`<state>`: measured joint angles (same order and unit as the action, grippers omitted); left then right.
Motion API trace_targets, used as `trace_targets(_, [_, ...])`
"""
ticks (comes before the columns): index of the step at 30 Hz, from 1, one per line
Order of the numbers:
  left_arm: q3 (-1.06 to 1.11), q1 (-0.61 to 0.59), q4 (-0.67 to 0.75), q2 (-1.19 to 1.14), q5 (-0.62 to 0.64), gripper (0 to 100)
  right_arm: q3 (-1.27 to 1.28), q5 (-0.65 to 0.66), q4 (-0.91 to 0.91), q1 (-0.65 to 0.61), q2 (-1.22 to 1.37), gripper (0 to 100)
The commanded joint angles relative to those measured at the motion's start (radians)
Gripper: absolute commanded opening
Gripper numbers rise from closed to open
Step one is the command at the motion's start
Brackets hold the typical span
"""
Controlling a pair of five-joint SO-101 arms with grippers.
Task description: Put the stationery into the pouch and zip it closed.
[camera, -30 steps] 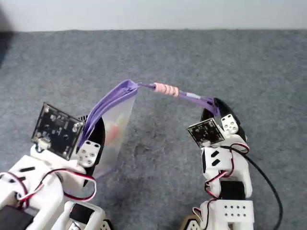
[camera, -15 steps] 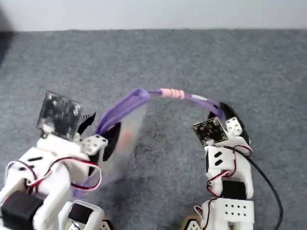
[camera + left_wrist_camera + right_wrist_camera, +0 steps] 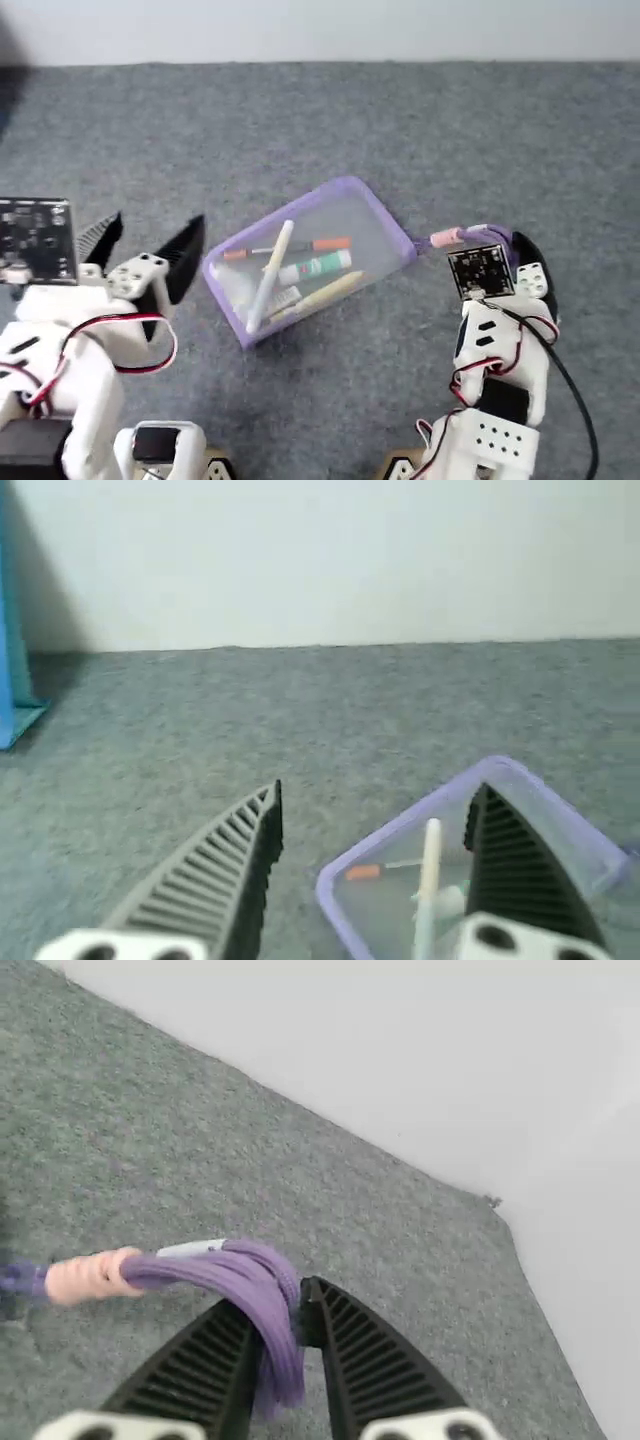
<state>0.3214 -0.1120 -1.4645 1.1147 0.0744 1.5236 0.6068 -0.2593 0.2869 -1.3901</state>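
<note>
The clear pouch (image 3: 318,262) with purple edging lies flat on the grey carpet, mid-table. Inside it are a white pen (image 3: 270,272), an orange-tipped pen (image 3: 325,244) and other stationery. A purple pull strap (image 3: 478,234) with a pink bead (image 3: 446,237) runs from the pouch's right corner. My right gripper (image 3: 508,243) is shut on that strap (image 3: 268,1305), the bead (image 3: 88,1273) beside it. Left of the pouch, apart from it, my left gripper (image 3: 157,222) stands open, nothing between its fingers. Its own wrist view shows the pouch beyond the fingers, to the lower right.
Grey carpet (image 3: 330,130) covers the table up to a white wall (image 3: 320,30) at the back. A blue object (image 3: 12,630) stands at the far left edge by the wall.
The pouch hung stretched between both grippers. My left gripper opened, let go and drew back left. The pouch dropped flat onto the carpet, and the right gripper shifted right, still holding the strap.
</note>
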Motion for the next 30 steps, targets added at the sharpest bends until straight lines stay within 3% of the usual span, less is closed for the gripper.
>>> trace_targets(1, [-0.002, -0.063, -0.048, 0.0, 0.008, 25, 0.0, -0.02, 0.001, 0.008, -0.013, 0.8])
trace_targets(5, [-0.007, -0.092, -0.147, 0.003, 0.008, 23, -0.011, -0.103, -0.001, 0.007, -0.018, 0.8])
trace_targets(10, [-0.005, -0.114, -0.173, 0.086, 0.012, 22, -0.031, -0.146, -0.042, -0.044, -0.093, 1.3])
trace_targets(14, [0.054, -0.118, -0.175, 0.209, 0.012, 22, -0.029, -0.149, -0.249, -0.111, -0.213, 10.1])
trace_targets(18, [0.16, -0.206, -0.164, 0.354, 0.006, 22, -0.032, -0.235, -0.438, -0.151, -0.39, 20.4])
trace_targets(22, [0.285, -0.273, -0.118, 0.488, 0.006, 22, -0.115, -0.272, -0.616, -0.168, -0.421, 19.9])
trace_targets(30, [0.549, -0.282, -0.071, 0.715, 0.012, 22, -0.282, -0.419, -0.863, -0.171, -0.424, 18.8])
